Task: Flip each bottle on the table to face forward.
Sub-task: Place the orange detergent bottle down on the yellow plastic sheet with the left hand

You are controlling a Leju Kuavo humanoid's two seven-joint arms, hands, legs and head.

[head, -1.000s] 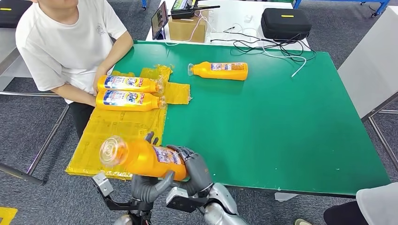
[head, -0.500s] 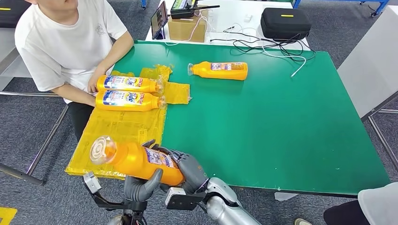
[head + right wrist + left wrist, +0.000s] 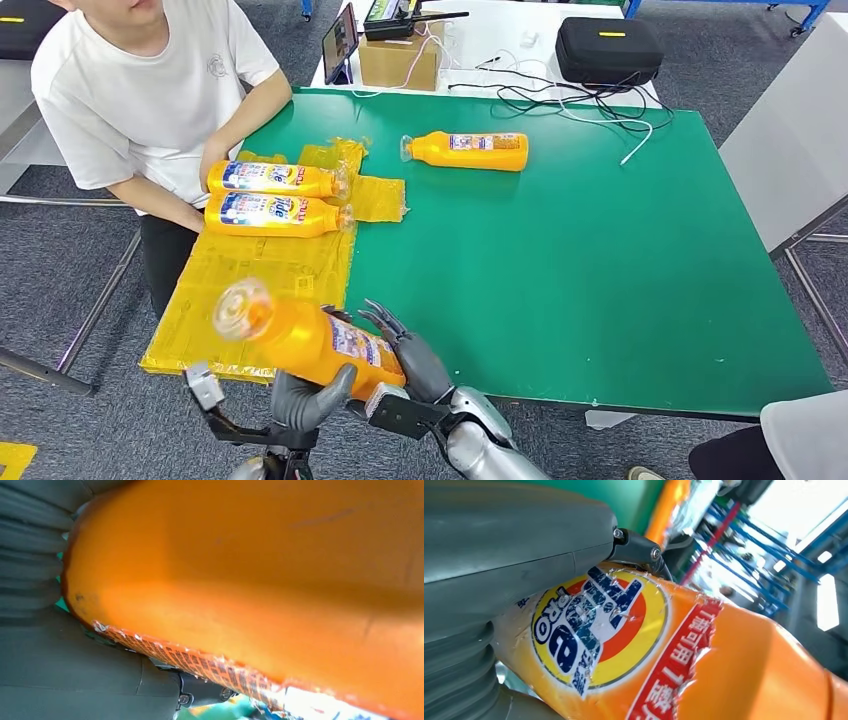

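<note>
Head view: left hand [image 3: 305, 400] grasps the bottle, right hand [image 3: 415, 362] opens; roll it slowly, logo side upward, before lowering.

Ahead of your fingers [image 3: 385, 322] and to their right, the green desk [image 3: 600, 280] lies bare, wide room to pass. Far ahead, one bottle [image 3: 468, 150] lies across the way. Ahead-left, two bottles [image 3: 272, 197] sit on the yellow sheet [image 3: 250, 280], a person's hands [image 3: 212, 160] touching them, blocking that side.
</note>
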